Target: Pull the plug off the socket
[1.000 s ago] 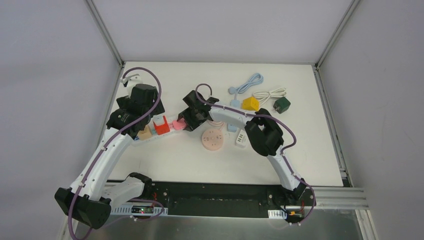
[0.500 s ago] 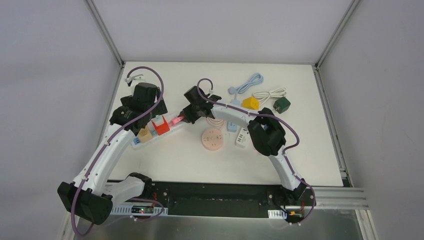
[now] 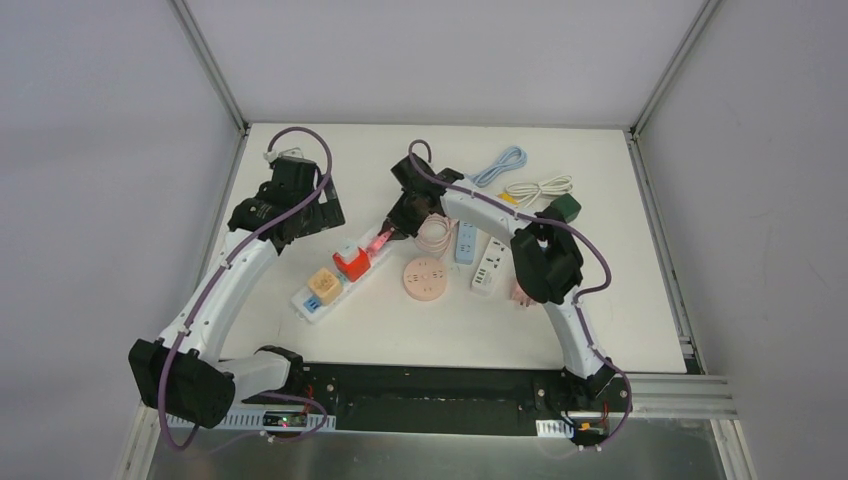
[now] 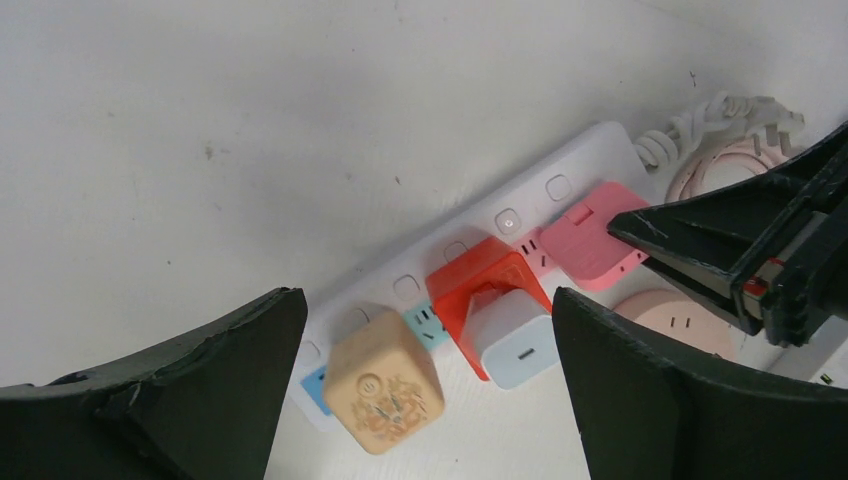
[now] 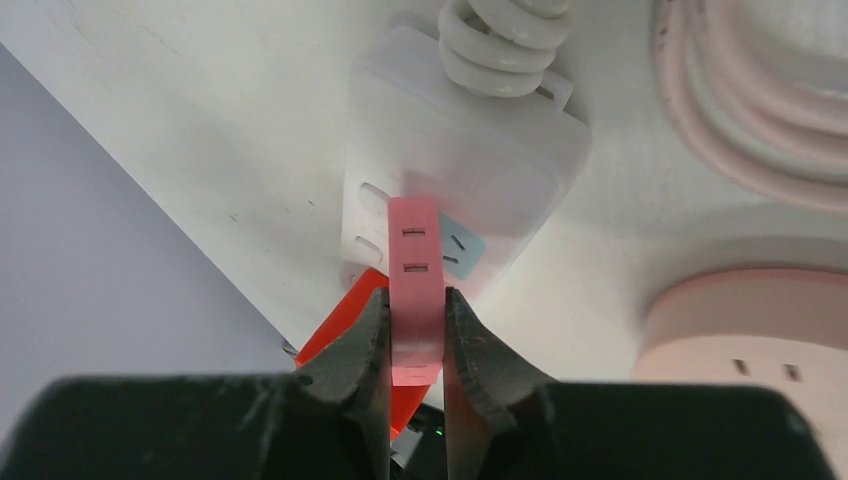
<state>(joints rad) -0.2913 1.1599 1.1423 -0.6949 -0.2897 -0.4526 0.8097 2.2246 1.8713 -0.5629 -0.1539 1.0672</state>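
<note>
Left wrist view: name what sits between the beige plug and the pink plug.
In the left wrist view, the red plug, a pale block against it, sits between the beige plug and pink plug.

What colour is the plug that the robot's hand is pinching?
Pink. The plug in the right hand shows best in the right wrist view.

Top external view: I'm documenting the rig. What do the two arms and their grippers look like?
The left arm and right arm have white links, black joint housings and a purple cable alongside. The left gripper and right gripper have black tapered fingers.
</note>
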